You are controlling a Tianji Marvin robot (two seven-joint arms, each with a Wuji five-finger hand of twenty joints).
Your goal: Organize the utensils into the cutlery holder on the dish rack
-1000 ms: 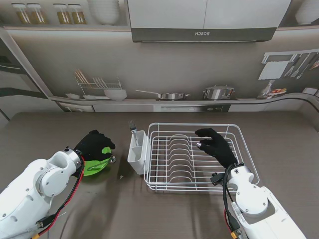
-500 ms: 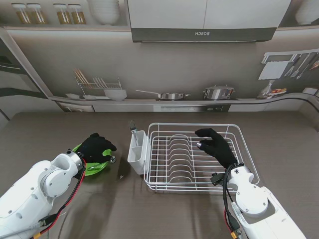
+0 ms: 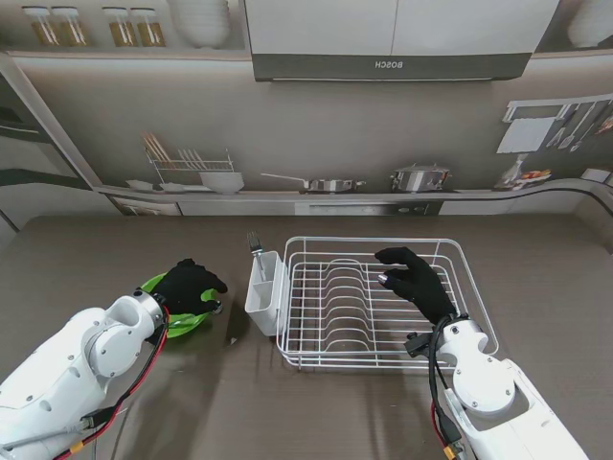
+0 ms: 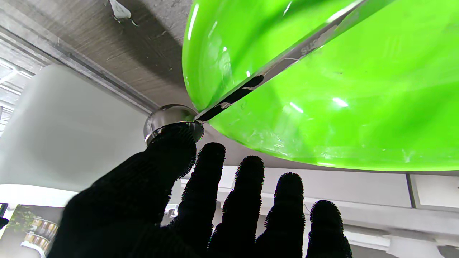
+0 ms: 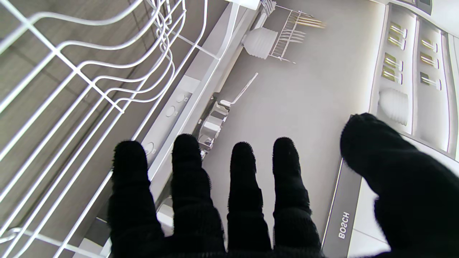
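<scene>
A steel spoon (image 4: 287,57) lies across the green bowl (image 3: 182,322), its round end (image 3: 216,307) sticking out over the rim toward the rack. My left hand (image 3: 189,285) hovers over the bowl, fingers spread, and its thumb tip (image 4: 175,143) rests at the spoon's round end (image 4: 168,116); it grips nothing. The white cutlery holder (image 3: 263,292) hangs on the left side of the white wire dish rack (image 3: 383,331) with a fork (image 3: 255,244) standing in it. My right hand (image 3: 414,278) floats open above the rack's wires (image 5: 89,82), holding nothing.
A small pale scrap (image 3: 230,339) lies on the brown table between the bowl and the holder. The back wall shows a printed kitchen scene with pans and shelves. Bare table (image 3: 536,278) extends right of the rack.
My left hand has slid a little to the right across the bowl toward the spoon's round end, uncovering the bowl's left rim. The right hand has stayed still.
</scene>
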